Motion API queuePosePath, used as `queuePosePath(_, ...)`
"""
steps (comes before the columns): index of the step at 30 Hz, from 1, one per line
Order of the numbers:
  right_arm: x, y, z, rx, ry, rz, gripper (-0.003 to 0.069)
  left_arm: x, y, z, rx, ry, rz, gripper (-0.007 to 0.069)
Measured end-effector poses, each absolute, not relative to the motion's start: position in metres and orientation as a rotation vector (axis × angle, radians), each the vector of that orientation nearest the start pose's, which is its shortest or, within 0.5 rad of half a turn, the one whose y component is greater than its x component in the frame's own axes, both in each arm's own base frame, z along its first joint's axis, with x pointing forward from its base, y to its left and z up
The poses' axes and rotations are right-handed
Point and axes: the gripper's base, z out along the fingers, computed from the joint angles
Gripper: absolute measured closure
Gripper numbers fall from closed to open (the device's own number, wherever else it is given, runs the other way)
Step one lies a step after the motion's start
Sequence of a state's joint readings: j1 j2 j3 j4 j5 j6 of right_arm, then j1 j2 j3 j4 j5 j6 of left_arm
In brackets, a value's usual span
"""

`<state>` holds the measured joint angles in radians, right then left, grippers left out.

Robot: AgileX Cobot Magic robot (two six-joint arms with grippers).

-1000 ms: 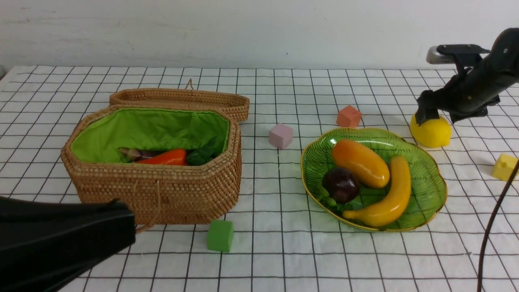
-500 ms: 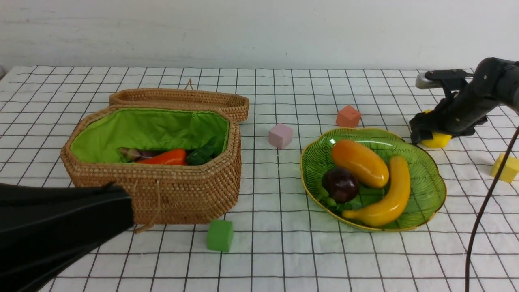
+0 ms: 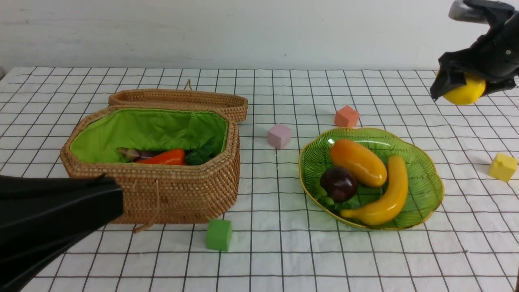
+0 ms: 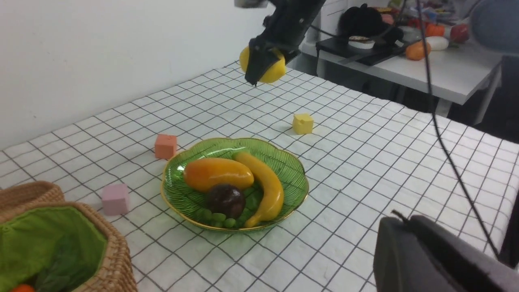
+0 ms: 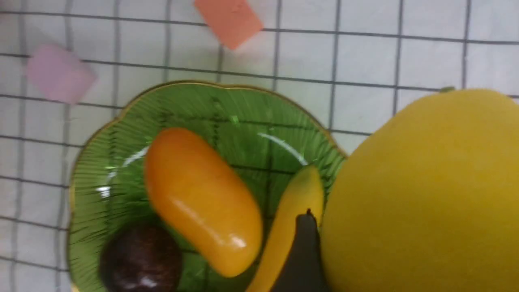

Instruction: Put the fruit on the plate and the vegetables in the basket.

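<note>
Right arm | I am holding the lemon clenched in the right jaws, raised off the worktop | plate is lying toward me and to the left of the jaws, with bare glass beside the banana | right arm is nearer | left jaws are staying closed, empty, by the basket.

The round yellow toy lemon, which a second ago sat on the checked cloth beyond the far right side of the green ribbed glass plate, now hangs well above the cloth. The black right gripper, which had dropped low over it half a second ago, has closed on it and risen with it toward the upper right corner of the front view.
</note>
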<state>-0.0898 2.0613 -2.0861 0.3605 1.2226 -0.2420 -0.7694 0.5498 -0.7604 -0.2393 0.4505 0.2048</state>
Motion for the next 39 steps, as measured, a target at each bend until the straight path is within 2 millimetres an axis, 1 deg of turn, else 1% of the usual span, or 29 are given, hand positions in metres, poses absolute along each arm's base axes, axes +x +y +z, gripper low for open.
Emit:
queuePosePath(1,0.45,-0.006,0.331,-0.137,2.603,0.4,0.0086,0.067,-0.078,0.385,0.726,1.602,-0.657,0.0617)
queuePosePath(2,0.444,0.003,0.329,-0.144,2.624,0.418,0.0086,0.067,-0.078,0.384,0.734,1.606,-0.648,0.0617)
queuePosePath(3,0.444,0.003,0.331,-0.145,2.621,0.417,0.0086,0.067,-0.078,0.384,0.734,1.607,-0.648,0.0617)
queuePosePath(4,0.436,0.016,0.324,-0.168,2.663,0.433,0.0086,0.067,-0.077,0.383,0.742,1.614,-0.641,0.0617)
queuePosePath(5,0.431,0.025,0.318,-0.191,2.695,0.437,0.0086,0.067,-0.077,0.383,0.747,1.62,-0.638,0.0617)
queuePosePath(6,0.43,0.027,0.317,-0.196,2.701,0.436,0.0086,0.067,-0.077,0.382,0.748,1.622,-0.638,0.0617)
queuePosePath(7,0.426,0.038,0.306,-0.235,2.746,0.425,0.0086,0.067,-0.077,0.382,0.754,1.631,-0.637,0.0616)
queuePosePath(9,0.426,0.054,0.286,-0.298,2.785,0.367,0.0086,0.066,-0.077,0.38,0.764,1.641,-0.629,0.0613)
queuePosePath(10,0.427,0.053,0.285,-0.298,2.783,0.358,0.0086,0.066,-0.077,0.38,0.765,1.641,-0.628,0.0613)
queuePosePath(12,0.433,0.061,0.27,-0.327,2.78,0.278,0.0086,0.067,-0.077,0.38,0.77,1.642,-0.619,0.061)
queuePosePath(13,0.439,0.062,0.262,-0.314,2.774,0.233,0.0086,0.067,-0.077,0.38,0.772,1.641,-0.613,0.0608)
queuePosePath(17,0.448,0.061,0.249,-0.26,2.759,0.216,0.0086,0.067,-0.077,0.379,0.777,1.647,-0.61,0.0606)
queuePosePath(19,0.449,0.061,0.246,-0.258,2.762,0.22,0.0085,0.067,-0.077,0.379,0.779,1.649,-0.608,0.0606)
queuePosePath(20,0.45,0.062,0.245,-0.255,2.762,0.226,0.0073,0.067,-0.077,0.379,0.781,1.651,-0.608,0.0606)
queuePosePath(22,0.45,0.062,0.245,-0.252,2.756,0.228,0.005,0.067,-0.077,0.379,0.781,1.652,-0.607,0.0606)
queuePosePath(23,0.451,0.062,0.244,-0.251,2.753,0.229,0.0015,0.067,-0.077,0.378,0.782,1.653,-0.607,0.0606)
queuePosePath(25,0.452,0.062,0.243,-0.248,2.748,0.231,-0.0018,0.066,-0.077,0.378,0.787,1.659,-0.605,0.0605)
queuePosePath(28,0.452,0.062,0.241,-0.247,2.752,0.232,-0.0022,0.066,-0.076,0.377,0.792,1.667,-0.603,0.0603)
queuePosePath(30,0.451,0.062,0.241,-0.251,2.768,0.234,-0.001,0.066,-0.076,0.377,0.794,1.668,-0.6,0.0603)
queuePosePath(32,0.448,0.062,0.241,-0.249,2.792,0.24,0.0013,0.066,-0.076,0.377,0.797,1.667,-0.592,0.0601)
queuePosePath(33,0.445,0.062,0.244,-0.251,2.809,0.245,0.0041,0.067,-0.076,0.376,0.802,1.667,-0.582,0.0599)
queuePosePath(34,0.445,0.062,0.244,-0.252,2.813,0.245,0.0041,0.067,-0.076,0.376,0.802,1.666,-0.58,0.0599)
queuePosePath(37,0.431,0.061,0.265,-0.254,2.839,0.255,0.0151,0.068,-0.075,0.376,0.807,1.663,-0.557,0.0599)
queuePosePath(39,0.42,0.06,0.286,-0.253,2.827,0.26,0.0243,0.068,-0.074,0.376,0.794,1.669,-0.557,0.061)
